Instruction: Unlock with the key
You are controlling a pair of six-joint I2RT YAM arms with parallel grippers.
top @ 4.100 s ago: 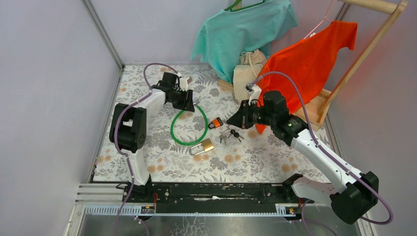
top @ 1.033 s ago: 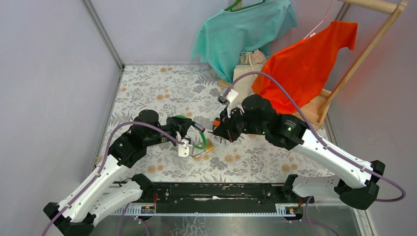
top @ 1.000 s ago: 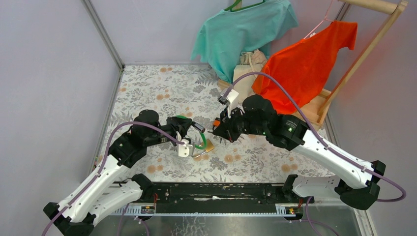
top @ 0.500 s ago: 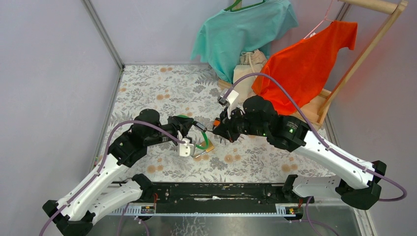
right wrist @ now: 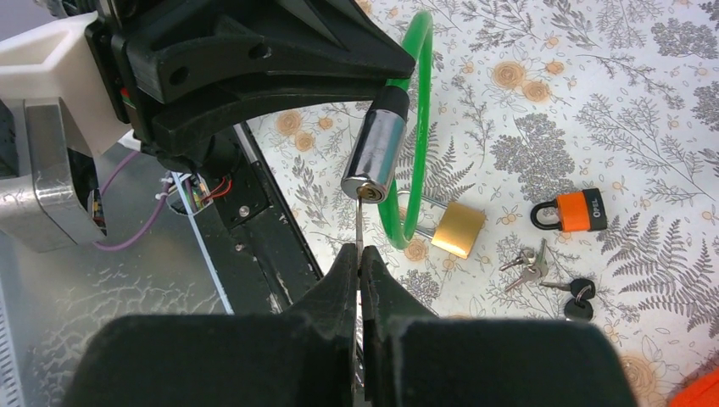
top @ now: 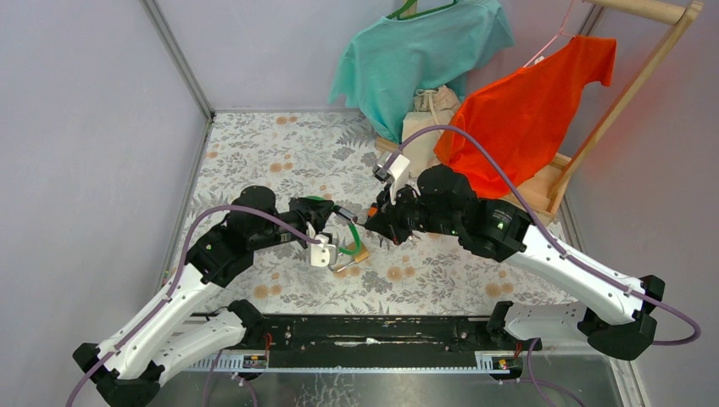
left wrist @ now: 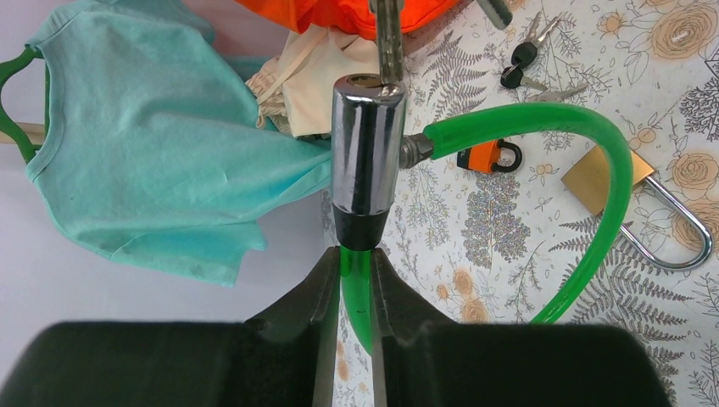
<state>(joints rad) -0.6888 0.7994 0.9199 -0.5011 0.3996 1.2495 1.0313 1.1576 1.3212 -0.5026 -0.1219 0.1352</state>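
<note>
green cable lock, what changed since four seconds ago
The left hand swung in, grasped the green cable lock by its cable and raised it. The right hand, holding a key, brought its tip to the keyhole. Brass padlock, orange padlock and loose keys stayed put.

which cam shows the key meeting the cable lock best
Right wrist: the key runs from the right hand to the keyhole of the chrome cylinder. Left wrist crops it at the top edge. Top external: too small.

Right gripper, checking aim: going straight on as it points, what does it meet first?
Its metal key meets the keyhole face of the chrome cylinder on the green cable lock the left gripper holds; depth is unclear.
</note>
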